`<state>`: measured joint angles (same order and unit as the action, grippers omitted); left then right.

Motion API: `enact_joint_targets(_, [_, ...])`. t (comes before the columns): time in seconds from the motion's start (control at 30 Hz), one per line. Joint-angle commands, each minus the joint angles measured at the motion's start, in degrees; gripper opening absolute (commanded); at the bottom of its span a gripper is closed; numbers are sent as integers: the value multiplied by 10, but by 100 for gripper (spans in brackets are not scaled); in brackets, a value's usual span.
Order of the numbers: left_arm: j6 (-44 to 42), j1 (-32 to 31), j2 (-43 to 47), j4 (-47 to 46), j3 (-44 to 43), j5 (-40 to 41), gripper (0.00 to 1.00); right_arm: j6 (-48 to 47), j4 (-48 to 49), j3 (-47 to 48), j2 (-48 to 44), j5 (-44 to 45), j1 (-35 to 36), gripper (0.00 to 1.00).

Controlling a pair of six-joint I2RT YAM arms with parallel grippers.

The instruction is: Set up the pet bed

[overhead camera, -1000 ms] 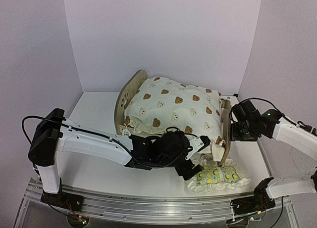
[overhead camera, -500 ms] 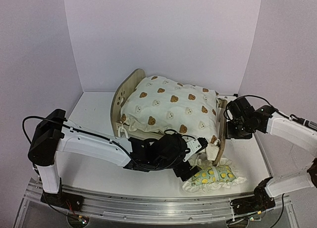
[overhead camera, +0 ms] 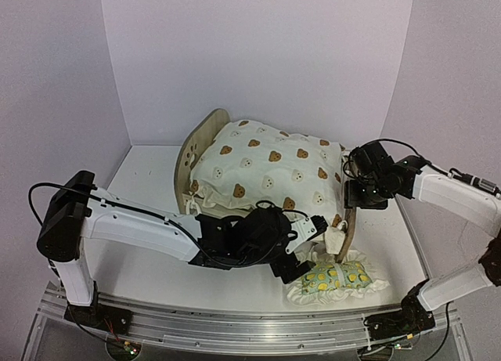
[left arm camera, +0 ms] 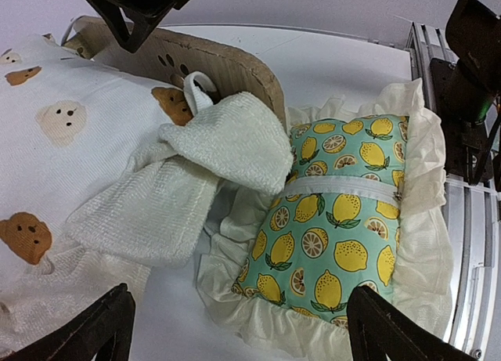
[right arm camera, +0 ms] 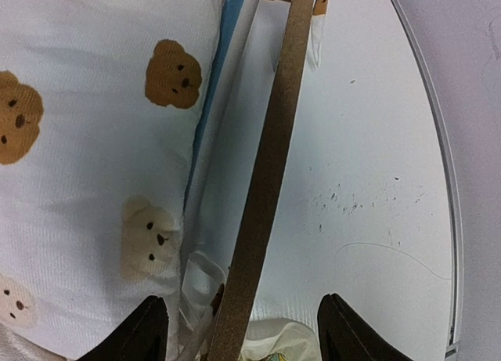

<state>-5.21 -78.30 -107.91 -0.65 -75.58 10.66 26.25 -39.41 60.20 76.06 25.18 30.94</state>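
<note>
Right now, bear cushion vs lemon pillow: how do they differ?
Print: the bear cushion is cream with bear faces; the lemon pillow is green with yellow lemons and a cream ruffle.
Size: the cushion is much larger than the pillow.
Place: the cushion lies in the pet bed; the pillow lies on the table beside the bed's end board.
Both are soft fabric.

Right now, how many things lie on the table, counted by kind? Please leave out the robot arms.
Wooden bed frame: 1
Bear-print cushion: 1
Lemon-print pillow: 1
Total: 3
</note>
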Motion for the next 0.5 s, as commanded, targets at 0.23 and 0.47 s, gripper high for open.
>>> enact_joint_targets(0.23, [-9, 6, -37, -19, -61, -12, 96, 14, 75, -5, 44, -81, 2, 59])
enact_joint_targets(0.47, [-5, 12, -48, -21, -72, -12, 95, 2, 101, -8, 46, -107, 2, 56])
